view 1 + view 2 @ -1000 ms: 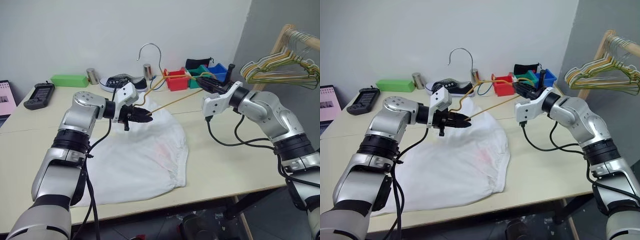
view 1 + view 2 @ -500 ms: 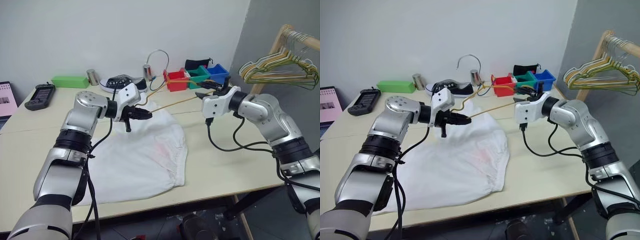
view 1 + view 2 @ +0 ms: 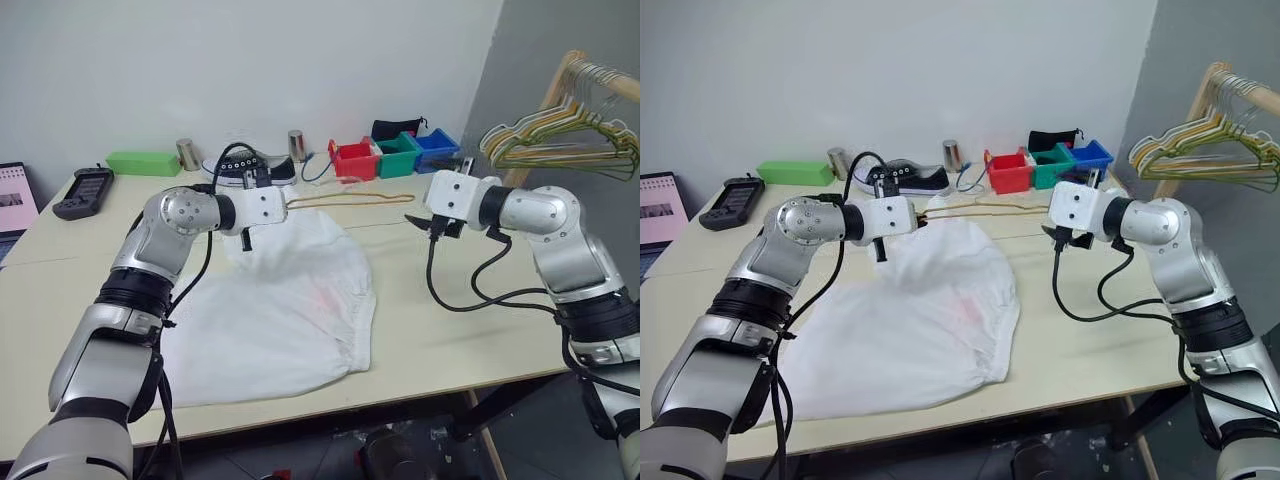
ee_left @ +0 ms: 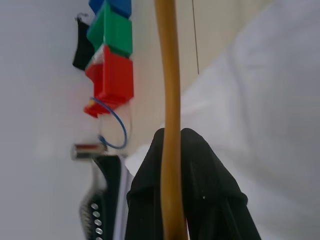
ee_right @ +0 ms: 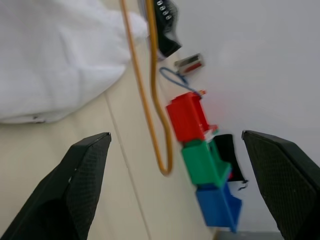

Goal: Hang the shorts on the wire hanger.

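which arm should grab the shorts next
Left. The right tool is open and empty beside the shorts, while the left tool is shut on the wire hanger and likely should pass it to the right first.

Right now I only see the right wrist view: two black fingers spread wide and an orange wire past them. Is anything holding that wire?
Observer: Yes. The left fingers are shut on the wire hanger at its other end.
Operator: Where are the shorts?
Observer: The shorts lie spread on the table, not yet on the hanger.
Operator: Do the fingers I see touch the wire?
Observer: It seems not. In the head views the right fingers stand open, just clear of the hanger's near end.
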